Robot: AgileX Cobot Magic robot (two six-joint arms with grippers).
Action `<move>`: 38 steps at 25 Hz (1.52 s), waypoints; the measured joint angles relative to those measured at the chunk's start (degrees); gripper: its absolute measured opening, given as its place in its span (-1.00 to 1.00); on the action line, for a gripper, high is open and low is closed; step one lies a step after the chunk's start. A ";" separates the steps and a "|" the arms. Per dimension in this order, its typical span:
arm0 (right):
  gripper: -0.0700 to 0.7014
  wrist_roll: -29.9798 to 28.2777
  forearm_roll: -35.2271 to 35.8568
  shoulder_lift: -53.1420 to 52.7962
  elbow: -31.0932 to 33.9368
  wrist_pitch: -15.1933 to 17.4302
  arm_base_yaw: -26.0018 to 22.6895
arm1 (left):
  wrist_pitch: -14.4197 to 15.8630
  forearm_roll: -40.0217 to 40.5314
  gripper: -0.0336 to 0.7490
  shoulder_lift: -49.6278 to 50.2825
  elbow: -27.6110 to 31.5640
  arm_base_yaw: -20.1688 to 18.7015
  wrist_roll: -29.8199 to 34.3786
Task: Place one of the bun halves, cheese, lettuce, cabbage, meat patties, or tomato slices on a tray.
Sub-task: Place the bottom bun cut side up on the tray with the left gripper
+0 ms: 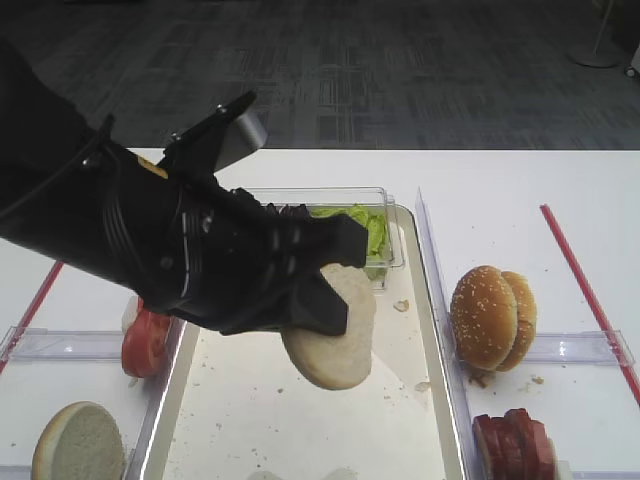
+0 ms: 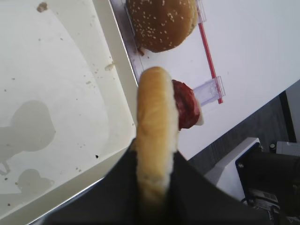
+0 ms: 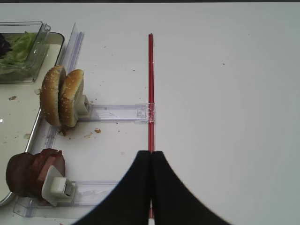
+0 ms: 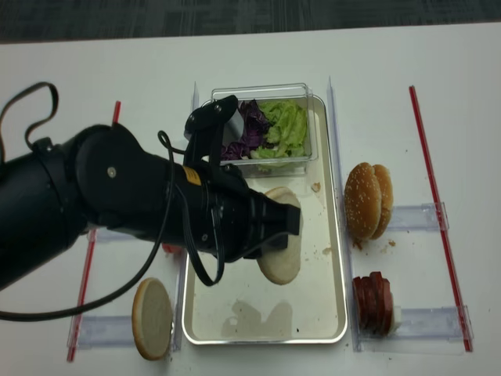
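Note:
My left gripper (image 1: 322, 292) is shut on a pale cream bun half (image 1: 338, 335) and holds it on edge above the tray (image 1: 300, 420). In the left wrist view the bun half (image 2: 157, 112) stands between the dark fingers (image 2: 197, 187), over the tray's right rim (image 2: 119, 61). A second bun half (image 1: 78, 443) lies at the front left. Tomato slices (image 1: 145, 340) stand left of the tray and meat patties (image 1: 515, 445) to its right. Lettuce (image 4: 283, 125) and cabbage (image 4: 249, 125) fill a clear box. My right gripper (image 3: 151, 153) is half open and empty over the bare table. No cheese is in view.
Browner sesame-seeded bun halves (image 1: 490, 315) stand on edge in a clear rack right of the tray. The clear box (image 4: 258, 90) sits at the tray's far end. A red strip (image 3: 150, 93) runs along the table under my right gripper. Crumbs speckle the tray floor.

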 joint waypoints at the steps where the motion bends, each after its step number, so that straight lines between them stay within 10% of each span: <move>1: 0.13 0.00 0.00 0.00 0.00 0.00 0.00 | 0.00 -0.28 -0.80 0.00 0.00 0.55 0.00; 19: 0.13 0.00 0.00 0.00 0.00 0.00 0.00 | -0.11 -18.64 -0.80 13.41 0.00 4.06 20.01; 38: 0.13 0.00 0.00 0.00 0.00 0.00 0.00 | 2.62 -21.23 -0.80 17.10 0.00 13.97 26.84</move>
